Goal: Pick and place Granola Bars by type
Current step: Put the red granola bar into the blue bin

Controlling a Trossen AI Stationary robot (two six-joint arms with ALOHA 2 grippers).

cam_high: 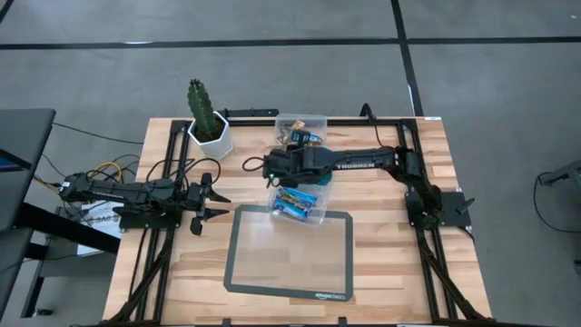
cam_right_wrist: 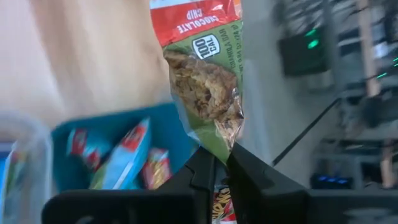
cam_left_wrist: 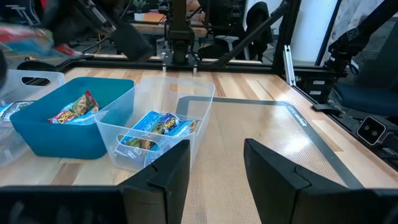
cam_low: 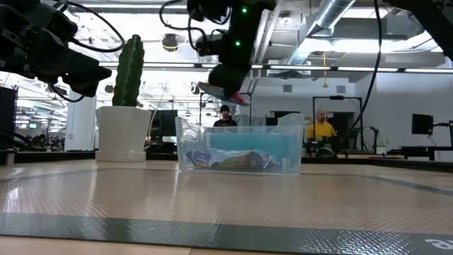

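Observation:
My right gripper [cam_right_wrist: 222, 155] is shut on a red and green-brown granola bar [cam_right_wrist: 202, 59] and hangs in the air over the teal tub [cam_right_wrist: 109, 158], where red and blue bars lie. In the high view this gripper [cam_high: 270, 173] is above the tubs at the table's middle. A clear tub [cam_left_wrist: 158, 127] next to the teal tub [cam_left_wrist: 68, 118] has blue bars in it. Another clear tub [cam_high: 300, 127] with bars stands nearer the far edge. My left gripper [cam_left_wrist: 217, 155] is open and waits at the table's left [cam_high: 218, 202], touching nothing. My right gripper pinches the granola bar between its two fingers at one narrow end of the wrapper [cam_right_wrist: 228, 138]. The rest of the bar sticks out forward past the fingertips. The bar [cam_low: 225, 93] is lifted clear, tilted, above the tubs.
A cactus in a white pot [cam_high: 208, 125] stands toward the far left. A grey-bordered mat [cam_high: 289, 289] lies at the near middle of the wooden table [cam_high: 399, 263]. People show in the room beyond the table [cam_low: 322, 127].

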